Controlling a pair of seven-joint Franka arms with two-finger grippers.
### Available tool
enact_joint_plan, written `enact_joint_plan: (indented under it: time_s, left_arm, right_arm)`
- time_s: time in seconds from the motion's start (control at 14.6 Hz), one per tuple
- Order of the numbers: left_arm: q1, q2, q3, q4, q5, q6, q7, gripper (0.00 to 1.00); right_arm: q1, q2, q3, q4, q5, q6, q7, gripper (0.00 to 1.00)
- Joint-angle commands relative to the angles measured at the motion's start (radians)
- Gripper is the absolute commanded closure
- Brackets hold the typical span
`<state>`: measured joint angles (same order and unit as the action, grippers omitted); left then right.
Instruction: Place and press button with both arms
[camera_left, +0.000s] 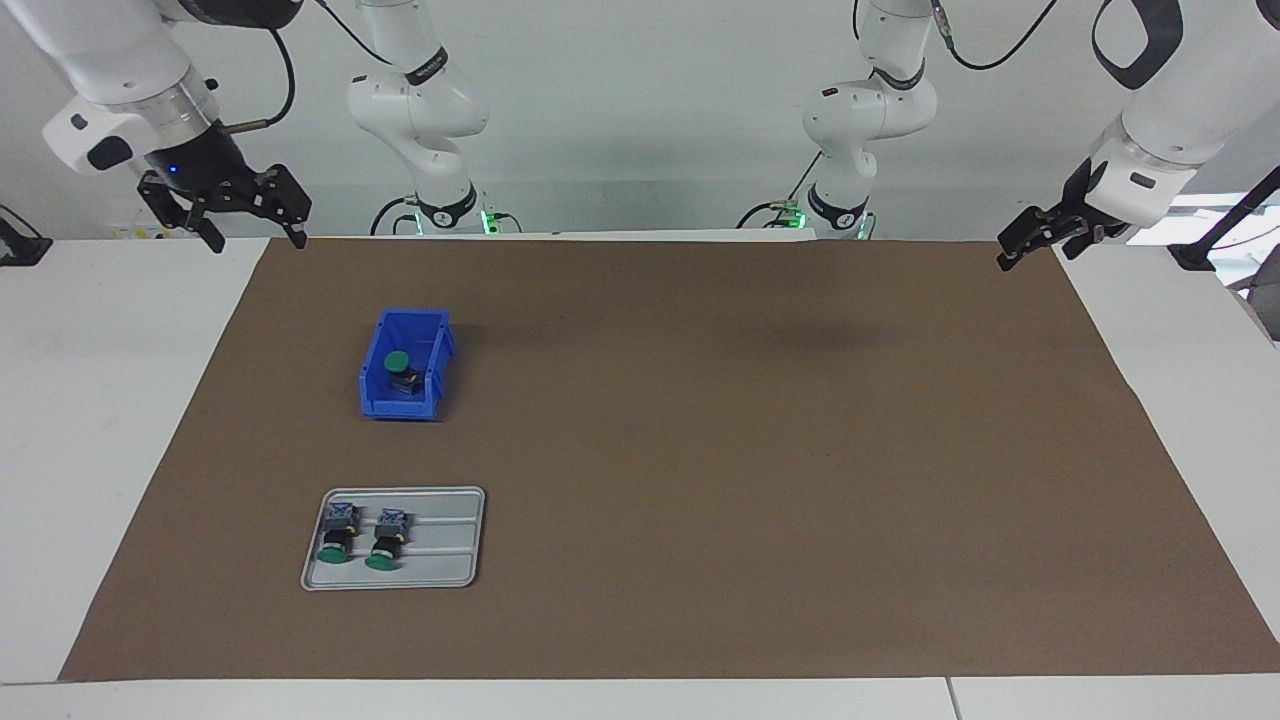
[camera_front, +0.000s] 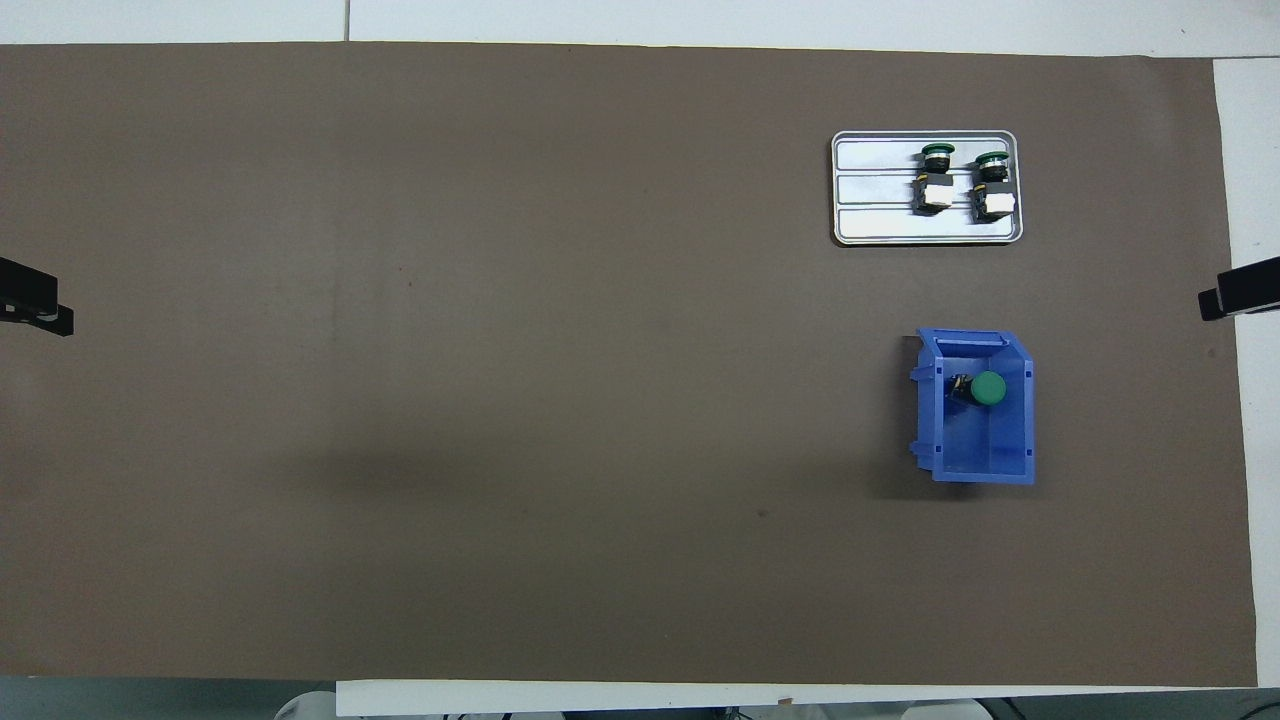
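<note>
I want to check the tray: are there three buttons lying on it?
No, the tray holds only two buttons; the third button is in the blue bin.

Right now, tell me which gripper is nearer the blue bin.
Right. The right gripper hangs over the table edge at the blue bin's end; the left gripper waits at the other end.

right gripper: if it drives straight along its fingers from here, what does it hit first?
The right gripper hangs open, fingers pointing roughly straight down over the table's edge at its own end. Likely first contact is the brown mat or the white table beside it; depth is unclear. The blue bin lies off that line.
</note>
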<state>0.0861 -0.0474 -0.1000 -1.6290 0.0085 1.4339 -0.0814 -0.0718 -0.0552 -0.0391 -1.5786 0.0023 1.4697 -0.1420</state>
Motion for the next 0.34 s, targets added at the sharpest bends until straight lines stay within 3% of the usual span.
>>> enact_joint_plan:
  time_s: [0.0, 0.27]
  left_arm:
    - [-0.005, -0.025, -0.007, -0.023, 0.021, -0.007, 0.012, 0.0]
    - [-0.005, -0.025, -0.007, -0.023, 0.021, -0.007, 0.012, 0.0]
  right_arm:
    - [-0.002, 0.029, 0.013, 0.034, -0.025, -0.011, -0.005, 0.0]
    - [0.001, 0.034, 0.012, 0.031, -0.034, -0.002, -0.005, 0.0]
